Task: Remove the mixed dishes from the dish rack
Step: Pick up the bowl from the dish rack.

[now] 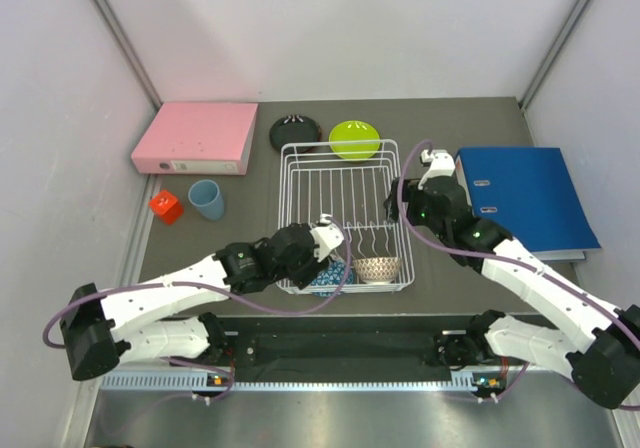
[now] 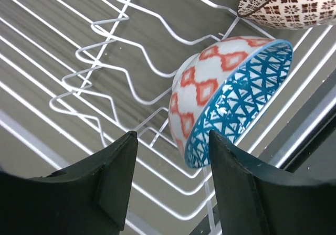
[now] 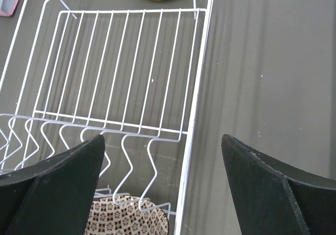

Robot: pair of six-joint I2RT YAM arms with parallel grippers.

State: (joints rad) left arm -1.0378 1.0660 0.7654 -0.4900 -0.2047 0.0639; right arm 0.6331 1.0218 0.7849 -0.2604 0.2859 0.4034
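The white wire dish rack (image 1: 340,158) stands mid-table. A blue patterned bowl (image 1: 328,276) lies tilted on its side in its near left corner, and a beige patterned bowl (image 1: 378,268) sits to its right. My left gripper (image 1: 322,258) is open just above the blue bowl (image 2: 231,96), whose rim lies between the fingertips (image 2: 118,177). My right gripper (image 1: 398,208) is open and empty, straddling the rack's right rim (image 3: 194,114), with the beige bowl (image 3: 126,219) below it. A lime green plate (image 1: 354,139), a dark plate (image 1: 295,133) and a pale blue cup (image 1: 207,200) stand on the table. No yellow plate shows.
A pink binder (image 1: 196,137) lies at the back left and a blue binder (image 1: 525,198) at the right. A small red cube (image 1: 166,206) sits beside the cup. Wavy divider wires (image 2: 105,62) rise inside the rack near the bowls.
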